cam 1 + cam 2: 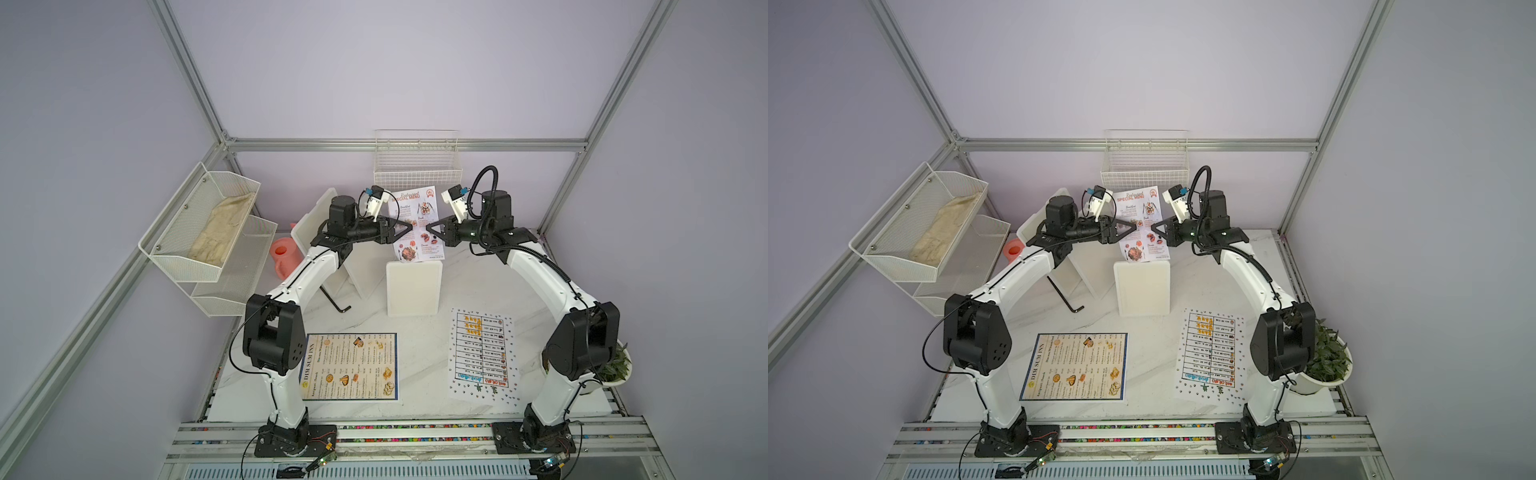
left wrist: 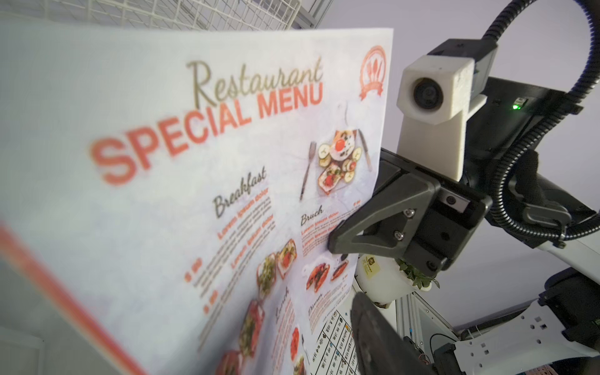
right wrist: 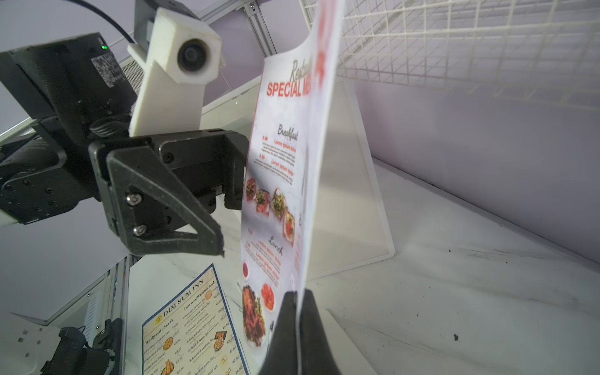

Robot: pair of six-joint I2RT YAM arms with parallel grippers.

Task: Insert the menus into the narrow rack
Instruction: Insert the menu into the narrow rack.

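Note:
The small food-photo Special Menu card is held upright above the table, just in front of and below the white wire rack on the back wall. My right gripper is shut on the card's right edge. My left gripper is open at the card's left edge, one finger in front of the sheet and the other hidden. The DIM SUM INN menu and the dotted table sheet lie flat near the table's front.
A white block stands under the card. White boards lean behind the left arm, with a pink cup and a black hex key nearby. A mesh shelf holding cloth hangs at left. A potted plant sits at right.

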